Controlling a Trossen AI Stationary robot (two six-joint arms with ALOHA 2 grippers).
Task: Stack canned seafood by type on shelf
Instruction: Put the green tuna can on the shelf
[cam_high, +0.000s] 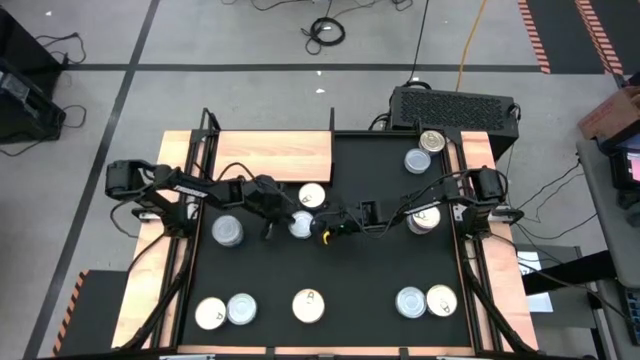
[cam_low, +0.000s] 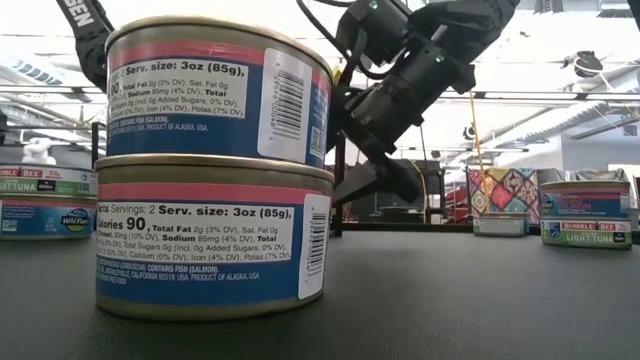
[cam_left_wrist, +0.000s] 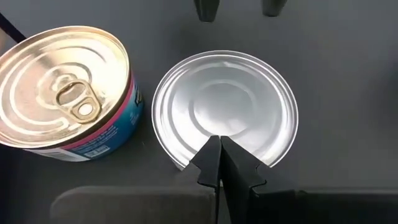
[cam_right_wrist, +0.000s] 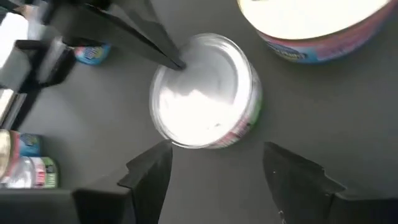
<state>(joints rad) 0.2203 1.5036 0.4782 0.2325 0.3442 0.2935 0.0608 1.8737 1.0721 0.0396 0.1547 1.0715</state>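
Note:
A silvery flat-topped can (cam_high: 300, 225) stands upright on the black mat, mid-table, between both grippers. My left gripper (cam_left_wrist: 221, 142) is shut, with its tips over this can's top (cam_left_wrist: 224, 102). My right gripper (cam_right_wrist: 217, 148) is open, level with the mat. Its fingers stand spread just short of the can (cam_right_wrist: 205, 93) on the right side and touch nothing. A pull-tab can with a pink and blue label (cam_left_wrist: 62, 87) stands right beside it. The light wooden shelf (cam_high: 270, 155) lies at the far left of the mat and carries no cans. My left gripper has its shut fingertips (cam_right_wrist: 177, 62) on the silvery can's flat top, near the rim (cam_right_wrist: 171, 71) on the side toward the left arm. The fingers slant down from the table's left. The can stands upright with its base on the mat.
More cans dot the mat: two at the far right (cam_high: 425, 150), one under the right arm (cam_high: 425, 218), one at mid-left (cam_high: 228, 232), several along the near edge (cam_high: 242, 308). A two-can stack (cam_low: 215, 170) fills the low view's foreground. Wooden side strips (cam_high: 150, 270) flank the mat.

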